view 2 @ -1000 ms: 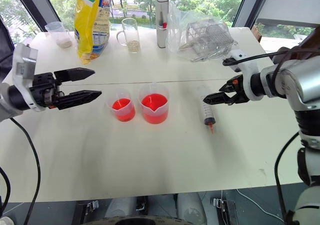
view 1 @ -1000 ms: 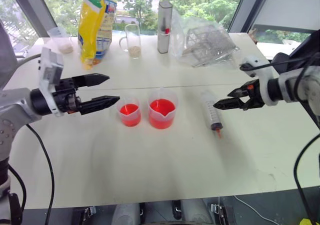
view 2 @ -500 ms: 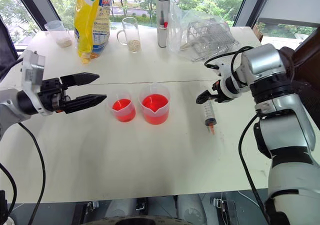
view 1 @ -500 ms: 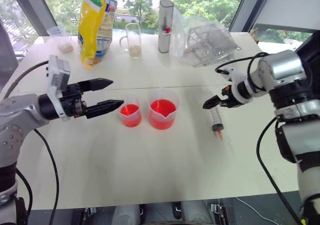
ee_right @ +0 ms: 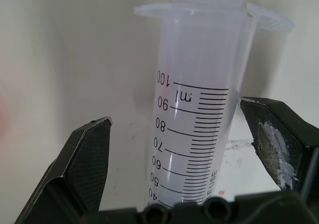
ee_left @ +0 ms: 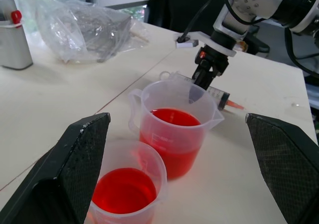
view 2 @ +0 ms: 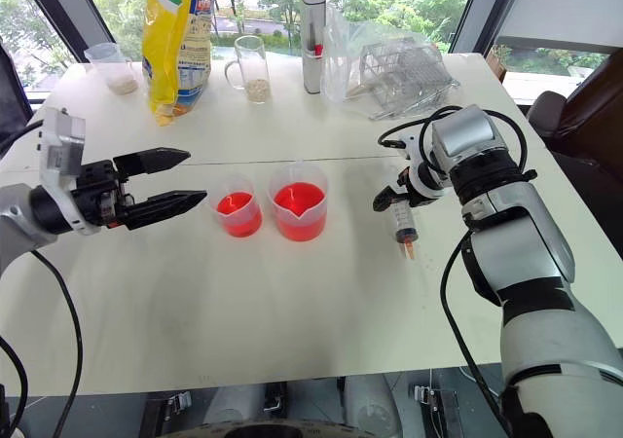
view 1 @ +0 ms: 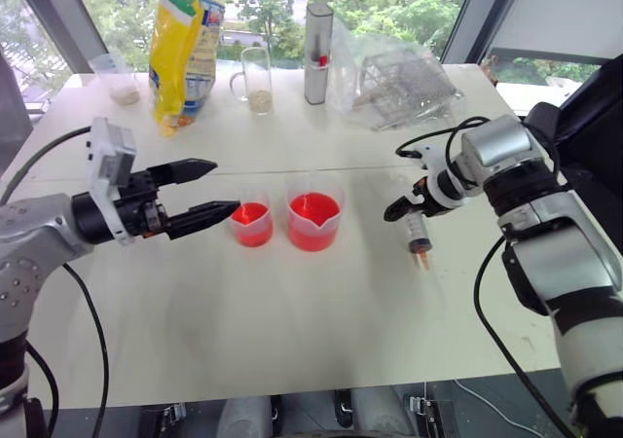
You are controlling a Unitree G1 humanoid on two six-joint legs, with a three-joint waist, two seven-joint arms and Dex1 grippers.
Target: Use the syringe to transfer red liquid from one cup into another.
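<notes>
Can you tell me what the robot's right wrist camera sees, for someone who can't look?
A big clear syringe with black number marks lies on a pale table. The open right gripper has one black finger on each side of it, not squeezing it yet.

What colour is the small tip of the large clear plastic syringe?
Orange-red; the tip of the large clear plastic syringe shows best in the left eye view.

We are seeing the syringe [ee_right: 199,119] cut off at both ends in the right wrist view, and the right end effector [view 1: 397,208] is hiding its upper barrel from overhead.
</notes>
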